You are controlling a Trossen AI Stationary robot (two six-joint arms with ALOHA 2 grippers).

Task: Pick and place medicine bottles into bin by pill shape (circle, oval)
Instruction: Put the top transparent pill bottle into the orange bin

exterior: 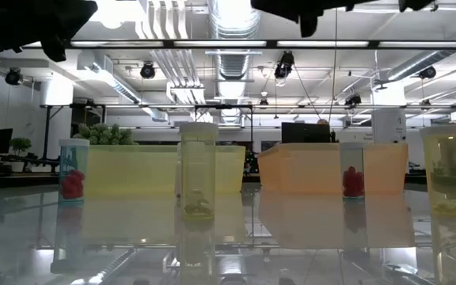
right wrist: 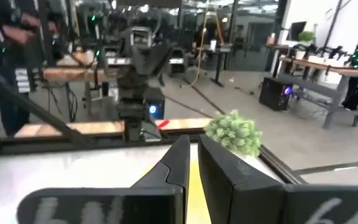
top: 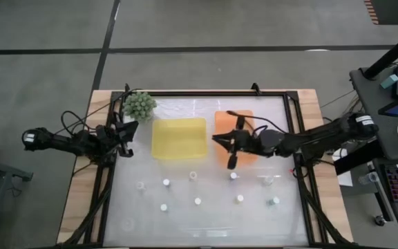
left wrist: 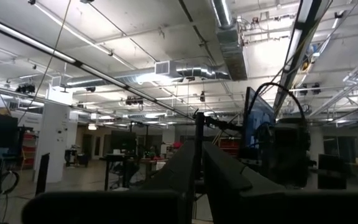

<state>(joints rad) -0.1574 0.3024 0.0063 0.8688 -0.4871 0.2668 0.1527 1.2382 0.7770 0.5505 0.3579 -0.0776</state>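
Several small pale medicine bottles with white caps stand upright on the white table in two loose rows, for instance one point(top: 193, 176), another point(top: 233, 176) and a third point(top: 163, 207). In the low view one bottle point(exterior: 199, 186) holds yellowish pills and another point(exterior: 353, 172) holds red ones. My right gripper point(top: 221, 142) hovers over the orange bin point(top: 244, 117), shut and empty; its fingers point(right wrist: 193, 165) point toward the table's left. My left gripper point(top: 128, 131) waits at the table's left edge beside the yellow bin point(top: 179, 138), shut and empty point(left wrist: 197, 180).
A green spiky ball-shaped plant point(top: 139, 104) sits at the far left corner. The yellow and orange bins stand side by side at the far middle of the table. A dark frame point(top: 292, 138) borders the table. Bare table lies near the front edge.
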